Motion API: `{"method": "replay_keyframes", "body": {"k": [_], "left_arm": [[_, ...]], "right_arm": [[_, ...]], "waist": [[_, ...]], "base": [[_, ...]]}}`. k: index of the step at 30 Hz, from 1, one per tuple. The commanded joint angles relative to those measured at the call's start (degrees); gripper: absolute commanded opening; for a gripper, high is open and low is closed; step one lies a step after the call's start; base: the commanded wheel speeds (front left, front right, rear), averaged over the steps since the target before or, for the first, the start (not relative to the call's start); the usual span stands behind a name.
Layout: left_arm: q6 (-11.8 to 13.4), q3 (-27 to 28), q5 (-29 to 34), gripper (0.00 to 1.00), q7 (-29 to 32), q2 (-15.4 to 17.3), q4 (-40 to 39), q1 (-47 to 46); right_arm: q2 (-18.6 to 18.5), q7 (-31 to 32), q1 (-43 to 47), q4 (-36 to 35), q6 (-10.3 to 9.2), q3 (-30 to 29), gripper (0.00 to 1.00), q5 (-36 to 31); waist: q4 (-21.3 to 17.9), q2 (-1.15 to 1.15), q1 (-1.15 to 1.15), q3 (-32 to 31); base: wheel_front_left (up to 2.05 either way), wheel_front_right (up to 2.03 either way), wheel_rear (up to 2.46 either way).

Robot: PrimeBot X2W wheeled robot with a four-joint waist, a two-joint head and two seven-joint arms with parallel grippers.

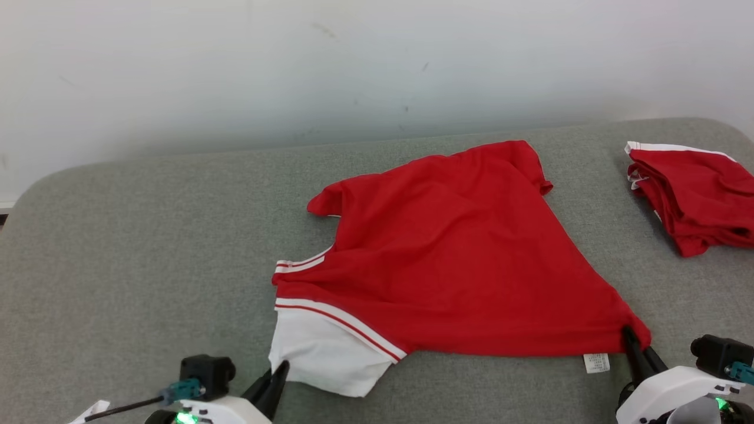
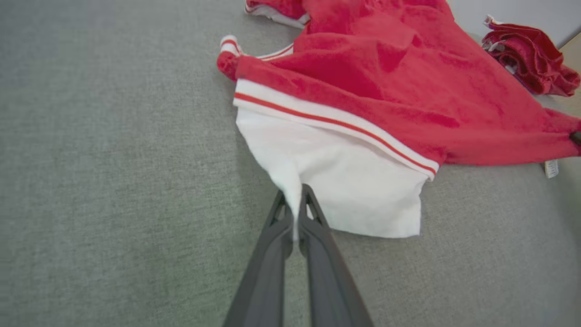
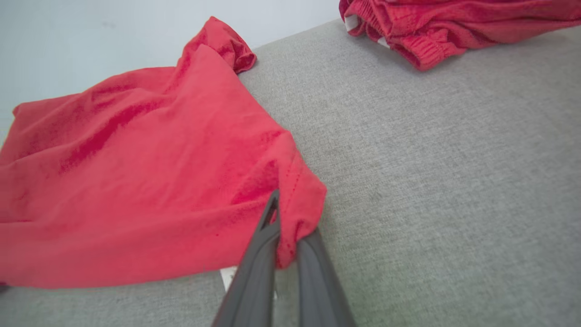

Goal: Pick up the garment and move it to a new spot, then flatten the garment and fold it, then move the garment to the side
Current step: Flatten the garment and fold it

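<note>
The shirt [image 1: 447,253] lies spread mid-desk [image 1: 118,247]. The left pincer [image 2: 295,195] clamps its white corner and the right pincer [image 3: 290,222] its red hem corner, likely to stretch it flat for folding.

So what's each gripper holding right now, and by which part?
Both hold the shirt: the left gripper pinches the edge of its white part, the right gripper pinches its red hem corner.

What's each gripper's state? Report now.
Left gripper: shut on the red-and-white fabric garment, at its white corner.
Right gripper: shut on the garment's red hem corner.
</note>
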Motion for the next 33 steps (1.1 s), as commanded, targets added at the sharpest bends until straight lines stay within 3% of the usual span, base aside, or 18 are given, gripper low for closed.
{"method": "replay_keyframes", "body": {"k": [1,9,19,28,33], "left_arm": [[-0.1,0.0,-0.3,0.0,-1.3,0.5,-1.2,0.2],[-0.3,1.1,0.3,0.0,-7.5,2.2,-7.6,-4.4],[-0.7,-0.8,-0.8,0.0,-4.7,8.9,-3.6,-25.3],[-0.6,-8.4,-5.6,0.0,-5.8,14.0,8.8,-52.7],[-0.6,-11.9,-6.1,0.0,-8.7,14.2,16.3,-66.7]], "right_arm": [[-0.7,-0.4,-0.1,-1.1,-0.15,0.5,0.0,0.7],[-3.2,2.1,-3.7,-8.8,-0.15,2.8,0.0,4.5],[-6.0,8.5,-18.8,-15.1,-0.15,4.2,0.0,7.2],[-6.8,11.6,-41.4,-8.6,-0.15,2.7,0.0,7.6],[-7.0,9.1,-54.1,-3.2,-0.15,2.8,0.0,4.3]], "waist": [[0.0,0.0,0.0,-0.2],[0.2,0.0,0.0,0.9],[1.2,0.0,0.0,10.0],[2.4,0.0,0.0,19.9],[3.4,0.0,0.0,23.9]], "base": [[0.0,0.0,0.0],[0.0,0.0,0.0],[0.0,0.0,0.0],[0.0,0.0,0.0],[0.0,0.0,0.0]]}}
